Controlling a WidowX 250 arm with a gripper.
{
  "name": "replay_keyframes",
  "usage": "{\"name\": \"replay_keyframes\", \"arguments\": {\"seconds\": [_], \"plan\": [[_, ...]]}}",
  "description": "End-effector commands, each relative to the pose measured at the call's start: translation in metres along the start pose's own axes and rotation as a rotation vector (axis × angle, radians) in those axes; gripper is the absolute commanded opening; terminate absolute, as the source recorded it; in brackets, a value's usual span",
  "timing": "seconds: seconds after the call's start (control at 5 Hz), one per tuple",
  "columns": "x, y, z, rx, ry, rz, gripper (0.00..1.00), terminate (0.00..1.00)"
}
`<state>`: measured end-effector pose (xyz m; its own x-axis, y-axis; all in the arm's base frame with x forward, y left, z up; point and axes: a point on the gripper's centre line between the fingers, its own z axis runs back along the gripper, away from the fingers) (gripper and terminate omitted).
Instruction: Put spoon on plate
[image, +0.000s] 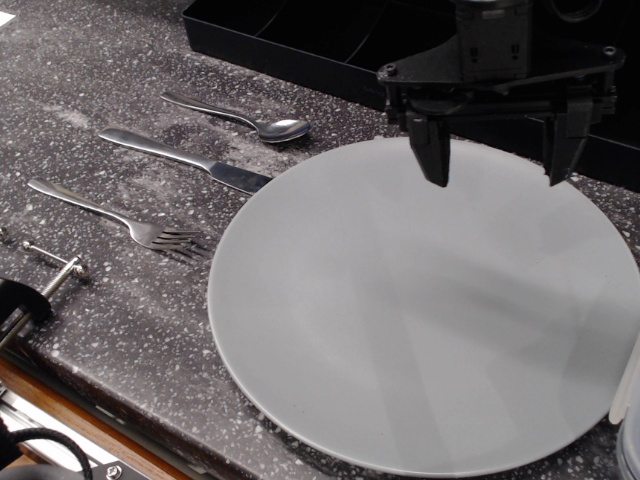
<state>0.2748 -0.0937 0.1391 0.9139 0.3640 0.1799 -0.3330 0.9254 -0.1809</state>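
Observation:
The small shiny silver spoon (245, 119) lies on the dark speckled counter, left of the plate, its bowl pointing right near the plate's upper left edge. The very large flat grey plate (420, 310) fills the right half of the view and has nothing on it. My gripper (498, 165) hangs above the plate's far part, to the right of the spoon. Its two black fingers (433, 150) are spread wide apart and hold nothing.
A silver butter knife (185, 160) and a silver fork (120, 215) lie left of the plate, in front of the spoon. A black compartmented tray (290, 35) stands at the back. A metal handle (55, 270) sits at the counter's front left edge.

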Motion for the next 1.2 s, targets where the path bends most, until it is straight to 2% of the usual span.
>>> {"name": "replay_keyframes", "arguments": {"seconds": [0.0,0.2,0.6,0.8,1.0], "plan": [[0.000,0.000,0.000,0.000,0.000,0.000,1.00,0.00],[0.034,0.005,0.005,-0.004,-0.049,0.083,1.00,0.00],[0.100,0.040,0.011,-0.010,-0.286,0.320,1.00,0.00],[0.128,0.078,0.018,0.014,-0.344,0.424,1.00,0.00],[0.151,0.122,0.025,0.026,-0.421,0.634,1.00,0.00]]}}
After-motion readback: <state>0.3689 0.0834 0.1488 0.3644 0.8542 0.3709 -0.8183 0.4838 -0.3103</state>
